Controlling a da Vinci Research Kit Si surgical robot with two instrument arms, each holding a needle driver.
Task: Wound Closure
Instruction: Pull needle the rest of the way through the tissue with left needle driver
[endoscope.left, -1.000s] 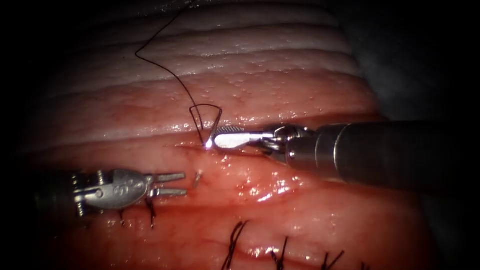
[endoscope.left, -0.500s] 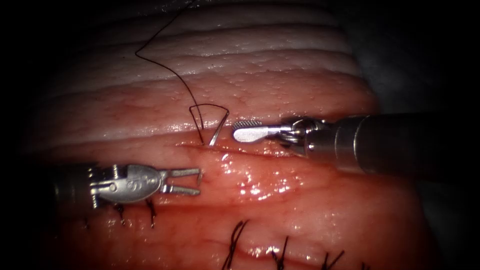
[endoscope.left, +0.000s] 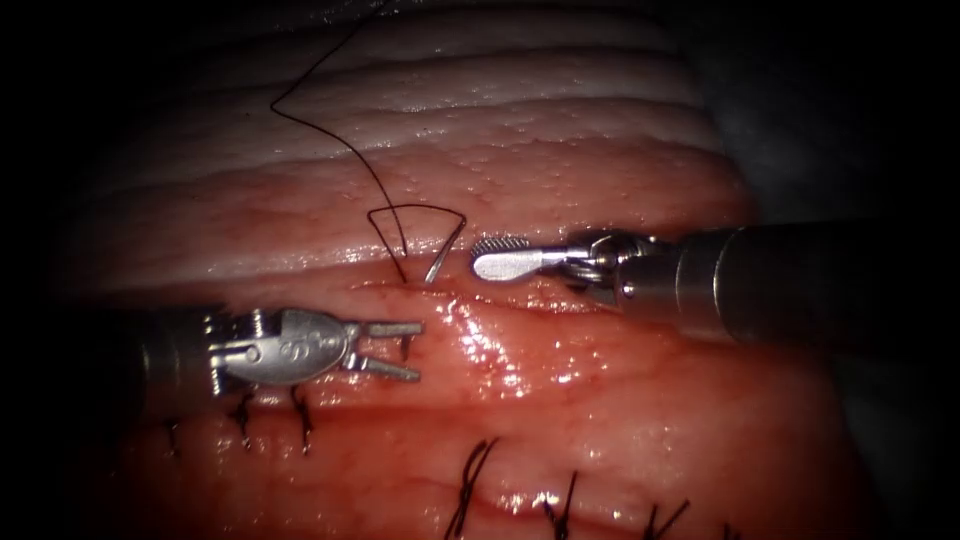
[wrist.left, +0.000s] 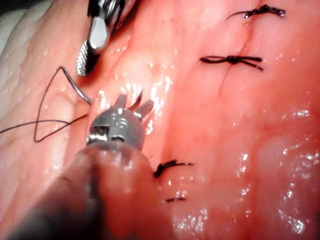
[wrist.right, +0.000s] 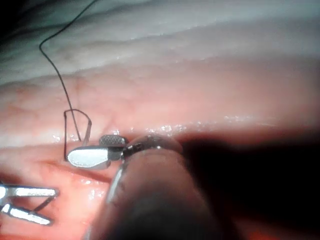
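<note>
Step in hand: needle (endoscope.left: 443, 255) stands in the tissue (endoscope.left: 560, 160), released. Its trailing end rises out of the cut (endoscope.left: 520, 300) line, leaning up and to the right; a tip shows on the lower side of the cut, between the left end effector (endoscope.left: 412, 350) jaws. One second ago the right end effector (endoscope.left: 478, 256) was against the needle at its base; it has since drawn back to the right and now sits just beside the needle, apart from it. Its two jaws stand open, with nothing between them. Same reading in the right wrist view: right end effector (wrist.right: 92, 150) beside the needle (wrist.right: 88, 131), no contact.

Left end effector has moved up and right over the last second. Its jaws stand apart in a narrow V, either side of the emerging tip, gripping nothing yet. Left wrist view agrees: left end effector (wrist.left: 135, 102) open, needle (wrist.left: 80, 91) curving into the tissue just beside it.

Thread (endoscope.left: 330, 130) runs from the needle's trailing end, forms a small loop above the cut, then trails up and left across the pale tissue. Thread slack, held by neither tool.

Judgement: the next move calls for a firm hold on the tip, short of the point itself, and a pull that follows the needle's curve.

Pose: both shafts lie nearly level, the left entering from the left, the right from the right. Finished stitches (endoscope.left: 470, 480) lie below.
</note>
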